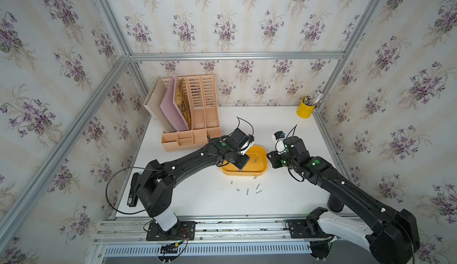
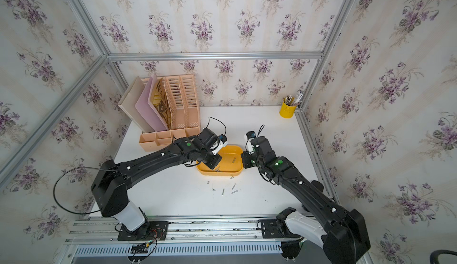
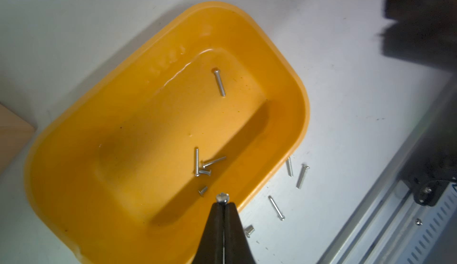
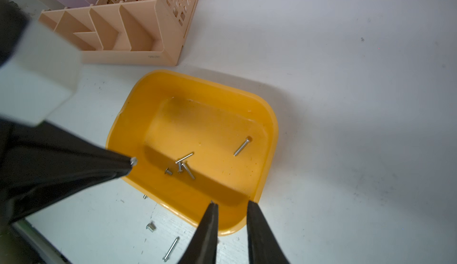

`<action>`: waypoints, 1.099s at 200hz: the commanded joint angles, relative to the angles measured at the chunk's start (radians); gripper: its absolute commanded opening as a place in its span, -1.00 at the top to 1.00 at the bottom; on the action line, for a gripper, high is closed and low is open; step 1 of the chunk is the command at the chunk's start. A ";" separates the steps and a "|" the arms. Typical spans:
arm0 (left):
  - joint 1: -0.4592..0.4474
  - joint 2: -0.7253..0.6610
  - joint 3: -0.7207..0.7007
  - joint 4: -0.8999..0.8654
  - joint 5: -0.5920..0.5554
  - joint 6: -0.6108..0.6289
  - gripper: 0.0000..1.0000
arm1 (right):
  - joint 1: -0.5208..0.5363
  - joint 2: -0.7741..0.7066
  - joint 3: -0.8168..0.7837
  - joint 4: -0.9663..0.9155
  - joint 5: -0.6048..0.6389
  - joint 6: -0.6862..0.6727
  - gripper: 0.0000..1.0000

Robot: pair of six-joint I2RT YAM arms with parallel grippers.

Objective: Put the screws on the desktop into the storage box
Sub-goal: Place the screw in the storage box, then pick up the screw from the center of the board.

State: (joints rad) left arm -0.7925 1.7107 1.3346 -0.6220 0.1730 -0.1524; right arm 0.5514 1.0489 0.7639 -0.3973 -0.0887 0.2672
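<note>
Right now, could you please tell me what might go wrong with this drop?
1. The screw is pinched only at the very tip of the left jaws, close over the box's rim; released here, it may hit the rim and bounce out.
2. The right jaws hang slightly apart over the same box, so the arms could bump.

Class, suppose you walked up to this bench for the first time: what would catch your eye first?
The bright yellow-orange storage box in the middle of the white desktop stands out, with several silver screws already inside. Over its near edge the left gripper pinches a small screw at its tips, while the right gripper hangs open by the box. More loose screws lie scattered on the desktop in front.
</note>
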 commanded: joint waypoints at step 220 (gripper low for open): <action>0.080 -0.027 -0.001 -0.051 -0.070 0.073 0.34 | 0.508 0.205 -0.218 0.260 0.060 0.437 0.37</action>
State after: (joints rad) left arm -0.7372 1.7569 1.3525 -0.6621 0.1177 -0.0872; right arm 1.0492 1.2304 0.5404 -0.1734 -0.0704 0.6758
